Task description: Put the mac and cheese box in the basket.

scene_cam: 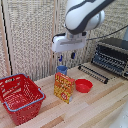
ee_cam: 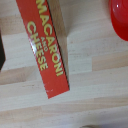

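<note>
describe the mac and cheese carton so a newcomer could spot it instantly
On the wooden table, right of the red basket in the exterior view, stands the mac and cheese carton. Unlike the blue cup behind and red bowl beside, it is an orange-yellow box.

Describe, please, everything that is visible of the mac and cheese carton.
The mac and cheese carton is a rectangular cardboard box, orange-yellow with red markings. It stands upright on the wooden table, between the red basket and the red bowl, with a blue cup behind it. The wrist view shows a red panel lettered MACARONI AND CHEESE in yellow. The gripper hangs above, not touching it.
</note>
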Available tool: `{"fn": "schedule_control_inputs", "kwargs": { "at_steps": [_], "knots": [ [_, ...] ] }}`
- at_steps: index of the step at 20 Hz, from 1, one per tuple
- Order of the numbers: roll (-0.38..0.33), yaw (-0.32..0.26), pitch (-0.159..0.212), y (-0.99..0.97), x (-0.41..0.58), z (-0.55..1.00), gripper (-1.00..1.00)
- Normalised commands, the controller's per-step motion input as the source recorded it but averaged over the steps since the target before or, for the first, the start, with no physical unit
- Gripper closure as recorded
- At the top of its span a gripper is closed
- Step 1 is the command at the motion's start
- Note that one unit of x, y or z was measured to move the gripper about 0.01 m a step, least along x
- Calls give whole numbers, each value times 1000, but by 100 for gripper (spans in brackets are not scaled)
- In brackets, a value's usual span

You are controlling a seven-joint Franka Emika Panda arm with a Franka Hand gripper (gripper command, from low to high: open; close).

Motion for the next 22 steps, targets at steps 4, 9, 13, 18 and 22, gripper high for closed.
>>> {"fn": "schedule_control_inputs", "kwargs": {
  "at_steps": [4,9,13,18,22],
  "knots": [
    [-48,147,-58,284,-117,-466,-100],
    [-44,159,-18,267,-7,-411,-100],
    [-24,178,2,114,0,-335,-100],
    [-1,213,3,0,16,-334,-100],
    [0,116,50,85,211,-130,100]
  ]
}}
